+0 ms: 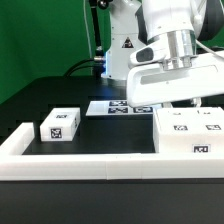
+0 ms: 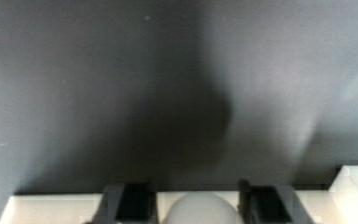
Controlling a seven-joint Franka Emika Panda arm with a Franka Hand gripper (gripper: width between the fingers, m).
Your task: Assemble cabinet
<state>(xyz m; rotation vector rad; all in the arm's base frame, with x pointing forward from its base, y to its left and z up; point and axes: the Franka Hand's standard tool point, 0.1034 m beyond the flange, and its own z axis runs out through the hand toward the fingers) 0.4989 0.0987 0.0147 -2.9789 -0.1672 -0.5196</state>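
The cabinet's large white box with tags stands at the exterior view's right, against the rail. A small white tagged drawer-like box lies apart at the left. My gripper reaches down just behind the large box's far edge; its fingertips are hard to make out there. In the wrist view the two black fingers stand apart, but the gripper is partly closed. A white surface runs under and beside them, and a pale rounded shape shows in the gap. I cannot tell whether the fingers touch it.
The long low white L-shaped rail runs along the front and up the left side. The marker board lies flat behind, on the black table. The arm's white base stands at the back.
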